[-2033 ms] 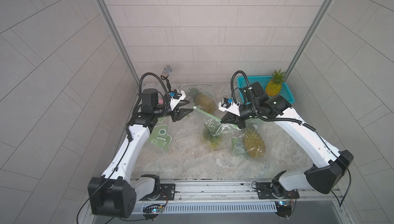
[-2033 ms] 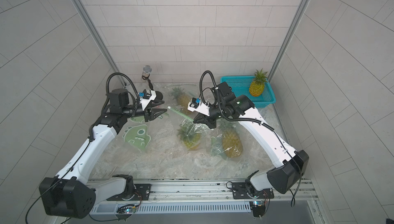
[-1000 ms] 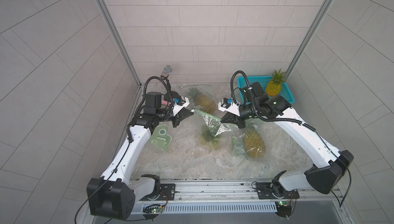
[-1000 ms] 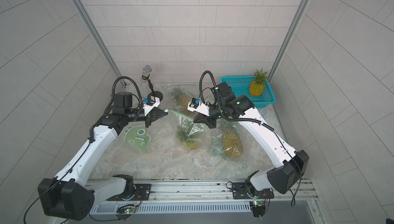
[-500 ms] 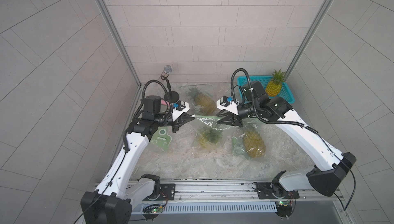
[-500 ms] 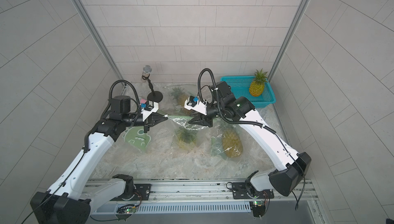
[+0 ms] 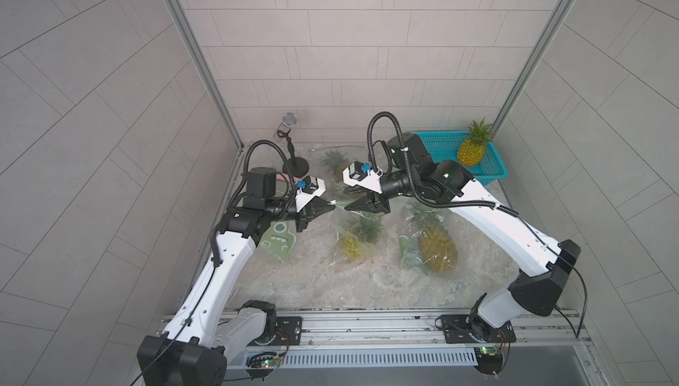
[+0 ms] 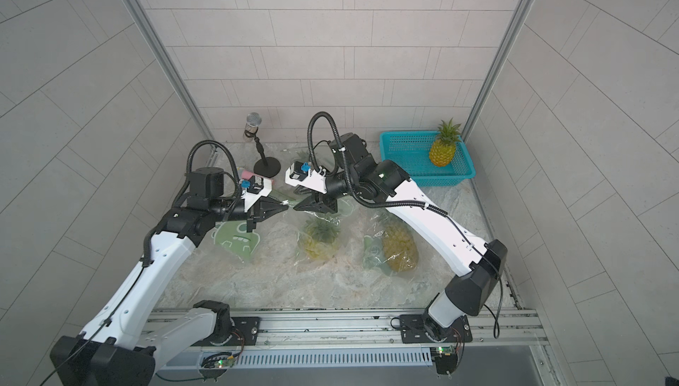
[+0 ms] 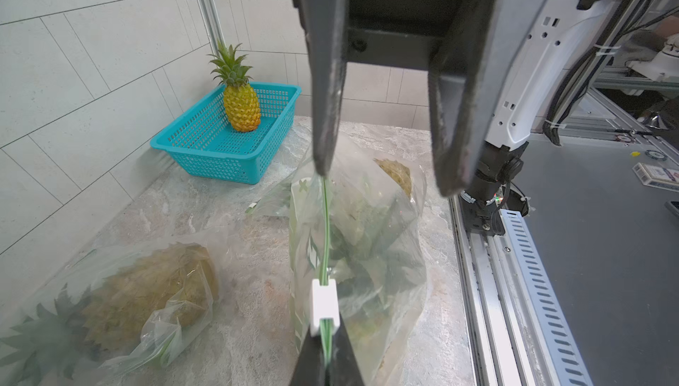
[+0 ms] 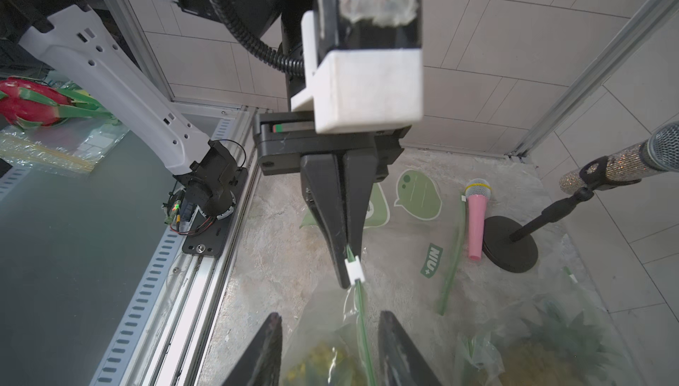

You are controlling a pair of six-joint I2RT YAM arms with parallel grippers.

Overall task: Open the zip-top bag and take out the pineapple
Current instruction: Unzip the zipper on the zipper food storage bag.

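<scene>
Two arms meet nose to nose over the middle of the stone-patterned tabletop (image 7: 330,285), and you see this in both top views. Your left gripper (image 7: 330,204) is pinched tight on the green zip strip of the zip-top bag (image 9: 367,240). Your right gripper (image 7: 349,200) faces it from the other side with its jaws standing apart. In the left wrist view one of its fingertips (image 9: 323,161) touches the far end of the zip strip while the other stands clear, so that gripper clamps nothing.

At the back corner on your right you have the teal basket (image 8: 441,178), with a loose pineapple (image 8: 442,150) standing upright in it.

The zip-top bag hangs from the strip between the two grippers. Its pineapple (image 7: 351,250) is inside, leaves uppermost, directly below the grippers. A second bagged pineapple (image 7: 437,246) lies on the tabletop under your right arm. A third bagged pineapple (image 7: 336,161) lies nearer the back wall.

A green cartoon-printed bag (image 7: 279,237) lies flat under your left arm. Behind it stands a silver microphone on a black stand (image 7: 290,125), with a pink microphone (image 10: 477,215) lying just beside the stand's base.

Smallest of all is the white slider (image 10: 354,269), which sits on the strip right at your left gripper's tips.
</scene>
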